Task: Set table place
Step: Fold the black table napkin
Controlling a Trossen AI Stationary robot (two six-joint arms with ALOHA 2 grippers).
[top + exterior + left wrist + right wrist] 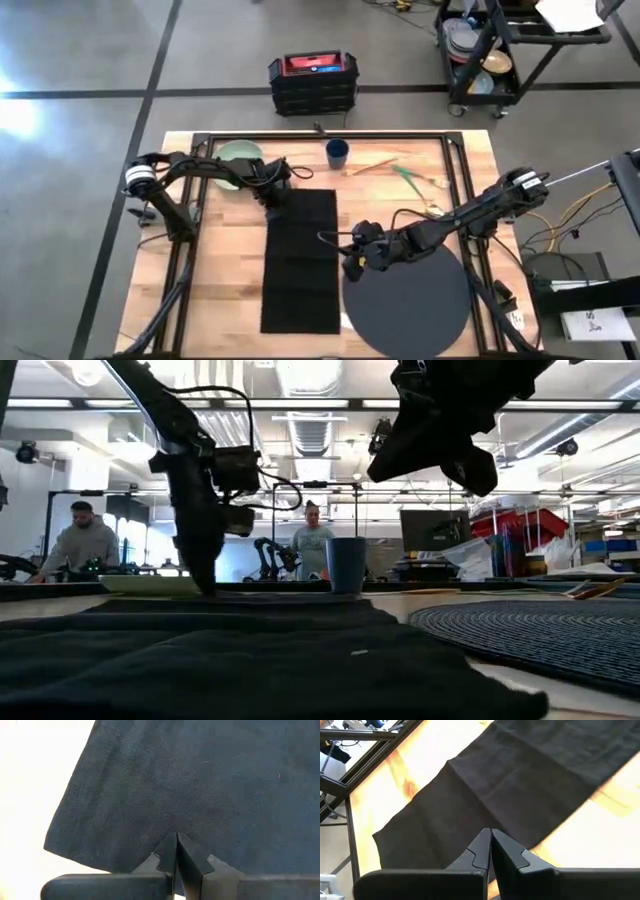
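While both closed, empty grippers, left gripper [277,212] and right gripper [352,268], flank the napkin [300,260], laying it out seems underway; next, regrasp.

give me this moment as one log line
left gripper: shut, at napkin far corner | right gripper: shut, above napkin edge beside placemat | plate, cup: far side

The left gripper [276,212] points straight down, fingers [167,852] pressed together; the right gripper [351,268] hangs higher, fingers [481,847] likewise together.
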